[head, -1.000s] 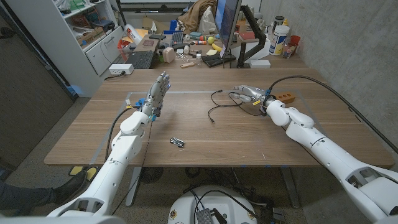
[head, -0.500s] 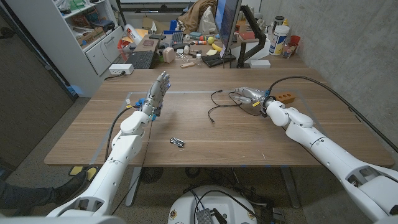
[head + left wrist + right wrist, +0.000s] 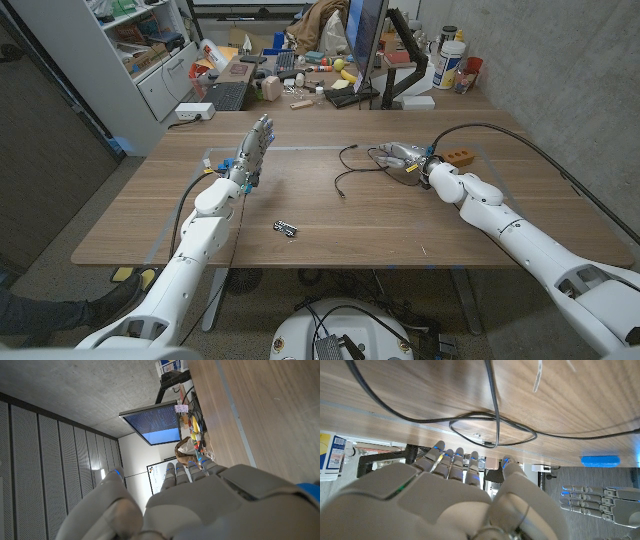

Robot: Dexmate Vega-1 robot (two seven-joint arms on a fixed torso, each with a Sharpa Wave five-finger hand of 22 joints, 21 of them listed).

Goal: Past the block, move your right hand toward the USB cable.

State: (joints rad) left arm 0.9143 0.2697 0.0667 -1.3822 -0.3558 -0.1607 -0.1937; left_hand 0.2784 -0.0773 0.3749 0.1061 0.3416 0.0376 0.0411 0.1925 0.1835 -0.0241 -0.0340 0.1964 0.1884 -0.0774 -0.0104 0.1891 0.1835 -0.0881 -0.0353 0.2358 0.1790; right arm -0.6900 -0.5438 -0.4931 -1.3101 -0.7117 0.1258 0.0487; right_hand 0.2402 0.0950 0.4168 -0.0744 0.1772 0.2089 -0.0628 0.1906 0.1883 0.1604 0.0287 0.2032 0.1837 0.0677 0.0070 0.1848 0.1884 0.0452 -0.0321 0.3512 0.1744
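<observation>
The thin black USB cable (image 3: 340,190) lies looped in the middle of the wooden table (image 3: 150,215). My right hand (image 3: 400,157) hovers low at the loop's right end, fingers stretched out and apart, holding nothing. In the right wrist view the cable's loop (image 3: 495,415) sits just beyond my right hand (image 3: 455,495) and its fingertips (image 3: 472,457). The small orange block (image 3: 459,155) lies to the right of that hand, behind its wrist. My left hand (image 3: 254,150) stands raised over the table's left part, fingers straight and spread, empty.
A small metal part (image 3: 287,228) lies near the front middle. A thick black cable (image 3: 500,127) arcs over the right side of the table. A monitor (image 3: 366,40), a keyboard (image 3: 229,96) and clutter stand on the desk behind. Shelves (image 3: 150,60) stand at the back left.
My right hand has sunk slightly lower by the cable's loop, about as far from the block as before. The left hand has stayed where it was.
</observation>
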